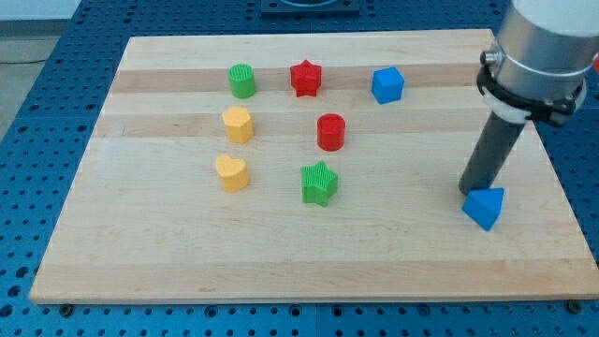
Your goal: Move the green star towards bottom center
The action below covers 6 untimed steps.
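Blue pegboard surrounds the wooden bench [140, 262], where the green star [319, 183] sits mid-board; the jawless rod tool [466, 192], touching the blue triangle [485, 207], should be brought above the star and pushed downward.

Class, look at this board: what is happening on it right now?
A robot arm's rod slides across a wooden board to push blocks. My tip sits at the view's right, beside a blue triangular block. The green star, which it is to move, lies untouched near the middle, below a red cylinder.
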Available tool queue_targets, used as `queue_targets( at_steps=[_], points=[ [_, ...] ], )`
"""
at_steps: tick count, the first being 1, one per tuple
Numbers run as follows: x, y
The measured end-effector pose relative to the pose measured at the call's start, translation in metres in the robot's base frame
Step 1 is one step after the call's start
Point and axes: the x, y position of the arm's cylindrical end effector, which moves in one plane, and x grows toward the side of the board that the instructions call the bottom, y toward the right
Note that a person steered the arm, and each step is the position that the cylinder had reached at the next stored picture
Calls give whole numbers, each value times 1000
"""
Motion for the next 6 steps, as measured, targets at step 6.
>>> queue_targets(
  at_steps=[6],
  points=[
    [43,-213]
  ],
)
